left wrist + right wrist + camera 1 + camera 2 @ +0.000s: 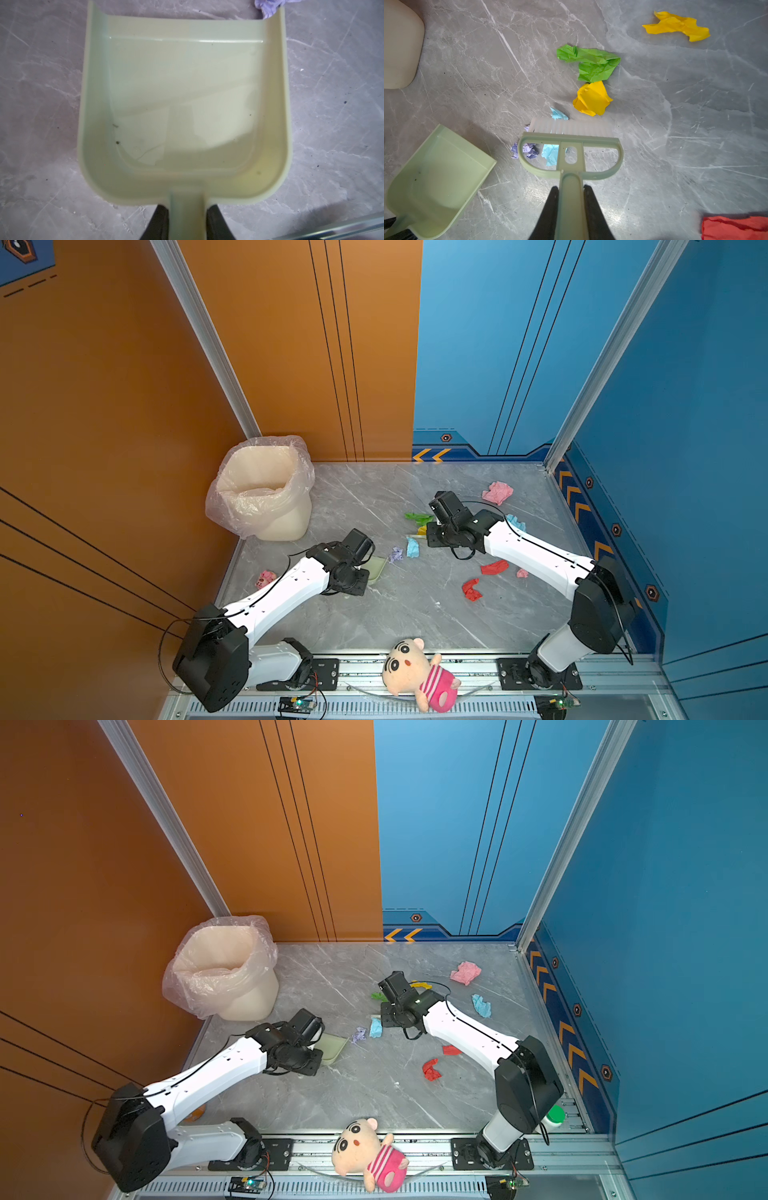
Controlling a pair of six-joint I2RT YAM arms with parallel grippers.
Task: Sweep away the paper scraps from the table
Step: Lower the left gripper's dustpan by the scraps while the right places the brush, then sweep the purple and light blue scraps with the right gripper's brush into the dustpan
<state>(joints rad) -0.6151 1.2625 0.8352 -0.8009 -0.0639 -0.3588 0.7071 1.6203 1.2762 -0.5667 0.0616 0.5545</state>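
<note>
Right tool (571, 187) clamps brush (571, 138), left tool (187, 205) clamps dustpan (182, 104); lilac scrap (532, 150) beside dustpan corner may skid past if swept crooked

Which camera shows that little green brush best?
The right wrist view: the pale green plastic brush fills its middle, bristles, frame and handle all clear, clamped between the black fingers. Both top views hide nearly all of it under the right arm; the left wrist view misses it.

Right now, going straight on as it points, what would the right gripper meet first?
The brush in the right gripper leads: its bristles overlap the blue scrap, so that first if low enough; next, probably the yellow wad.
</note>
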